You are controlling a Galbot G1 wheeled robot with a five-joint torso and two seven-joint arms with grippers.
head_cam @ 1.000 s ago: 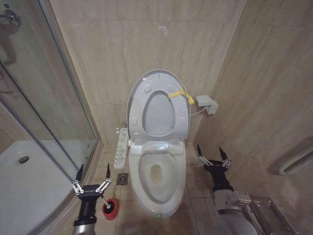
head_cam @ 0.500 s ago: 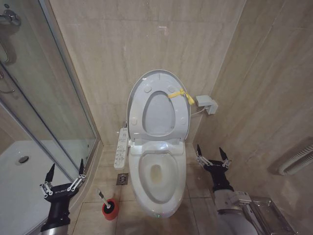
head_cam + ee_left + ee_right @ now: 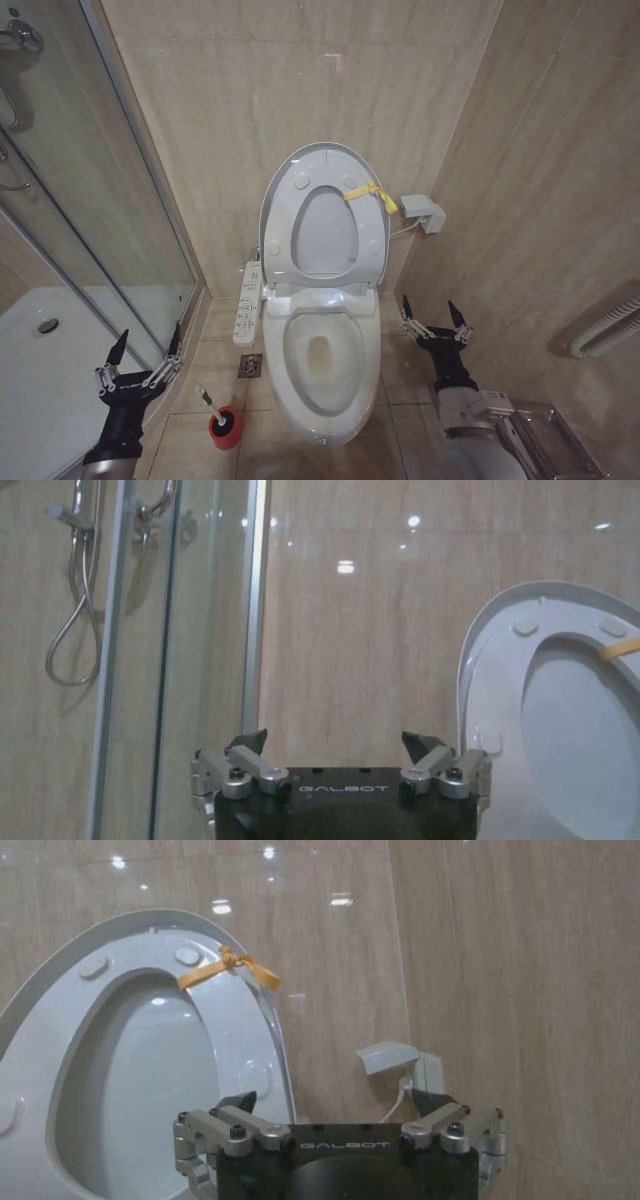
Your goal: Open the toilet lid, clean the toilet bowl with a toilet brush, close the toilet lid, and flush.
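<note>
Head view: toilet lid is up, leaning back against the tiled wall, w/ the yellow tie knotted at its rim on the robot's right. Below it the toilet bowl sits open, a little yellowish water at the bottom. Button panel arm sticks out on the bowl's left. Toilet brush stands tilted in its red holder on the floor, just left of the bowl. Left gripper hangs low at far left, by the glass shower screen, fingers spread wide, nothing in them, clear of the brush. Right gripper waits on the right of the bowl, fingers splayed apart too, empty.

Left wrist view: left gripper wide apart at the tips, aimed at the wall betw. shower screen and raised lid. Shower hose behind the glass.

Right wrist view: right gripper spread & empty, facing the lid, tie and a small wall box w/ a cable.
</note>
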